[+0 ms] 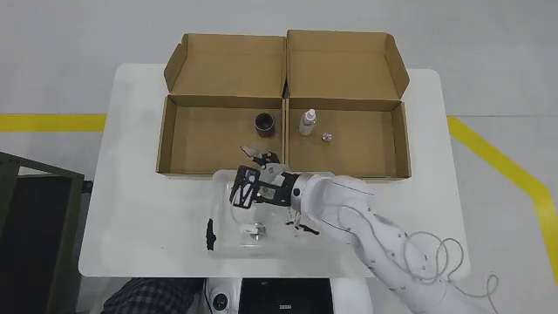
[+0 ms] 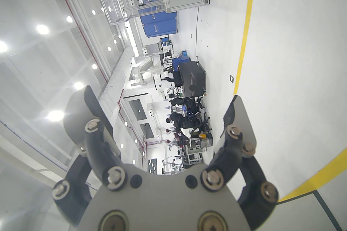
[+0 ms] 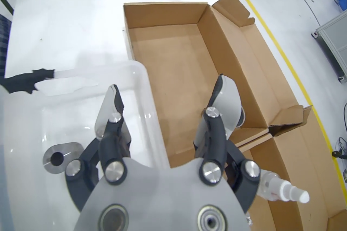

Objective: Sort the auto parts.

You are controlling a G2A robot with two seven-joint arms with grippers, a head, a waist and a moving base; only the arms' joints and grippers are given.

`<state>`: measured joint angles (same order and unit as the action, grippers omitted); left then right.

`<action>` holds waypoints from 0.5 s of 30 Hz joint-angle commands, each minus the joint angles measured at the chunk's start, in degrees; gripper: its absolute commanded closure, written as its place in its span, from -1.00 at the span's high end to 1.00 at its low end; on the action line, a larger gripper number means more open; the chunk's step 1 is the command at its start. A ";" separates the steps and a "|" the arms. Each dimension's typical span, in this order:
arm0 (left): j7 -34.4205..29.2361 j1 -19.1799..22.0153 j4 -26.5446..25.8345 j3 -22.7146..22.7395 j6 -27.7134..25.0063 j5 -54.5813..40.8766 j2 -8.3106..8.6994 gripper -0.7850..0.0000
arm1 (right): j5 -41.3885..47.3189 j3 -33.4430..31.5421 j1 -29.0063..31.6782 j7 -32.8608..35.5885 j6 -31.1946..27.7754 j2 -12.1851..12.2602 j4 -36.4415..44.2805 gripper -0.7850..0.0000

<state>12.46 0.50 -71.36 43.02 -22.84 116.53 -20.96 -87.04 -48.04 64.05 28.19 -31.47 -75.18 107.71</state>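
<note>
Metal plate: a flat silvery plate [image 3: 58, 157] with a round hole lies on the floor of the clear tray [image 1: 228, 249], at about 8 o'clock from the tray's middle in the top view.
Black part: a thin, jagged dark piece [image 1: 209, 234] sits at the tray's 9 o'clock edge. Whether it rests on the rim or on the table just beside it is hard to tell.
Right gripper: it [image 3: 169, 96] hangs at 11 o'clock from the tray's middle, over the line where the tray meets the near wall of the left box [image 1: 200, 139]. Its fingers are spread wide with nothing between them.
Left box: cardboard, flap up, at 12 o'clock from the tray. A dark hollow cylinder stands on its floor near the far right corner.
Right box: a second cardboard box [image 1: 366, 144] touches the left one on its 3 o'clock side. A white spray bottle [image 1: 308, 122] stands inside it, with a small purplish piece [image 1: 327, 137] just beside the bottle at 4 o'clock.
Left gripper: it [image 2: 162, 102] is held away from the table and faces the hall, with its fingers wide apart and empty.
Table: white [image 1: 139, 183], and it carries the tray and both boxes.
</note>
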 commanded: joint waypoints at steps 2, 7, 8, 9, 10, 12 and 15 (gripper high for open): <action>0.00 0.00 0.00 0.00 0.00 0.00 0.00 1.00 | -1.43 0.15 2.79 -0.39 -2.28 0.60 1.61 0.49; 0.00 0.00 0.00 0.00 0.00 0.00 0.00 1.00 | -3.93 0.13 6.04 -1.10 -5.53 1.49 3.07 0.51; 0.00 0.00 0.00 0.00 0.00 0.00 0.00 1.00 | -4.40 0.01 6.54 -1.17 -6.08 1.66 3.21 0.51; 0.00 0.00 0.00 0.00 0.00 0.00 0.00 1.00 | -4.58 -0.13 6.99 -1.40 -6.71 1.82 3.33 0.51; 0.00 0.00 0.00 0.00 0.00 0.00 0.00 1.00 | -4.84 -0.39 7.39 -1.53 -7.16 1.98 3.37 0.52; 0.00 0.00 0.00 0.00 0.00 0.00 0.00 1.00 | -4.98 -0.86 8.18 -1.64 -8.22 2.29 3.40 0.51; 0.00 0.00 0.00 0.00 0.00 0.00 0.00 1.00 | -5.21 -1.44 9.12 -1.60 -10.13 2.74 3.86 0.49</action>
<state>12.46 0.50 -71.36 43.02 -22.84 116.53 -20.96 -92.24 -49.34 72.88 26.57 -41.04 -72.57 111.40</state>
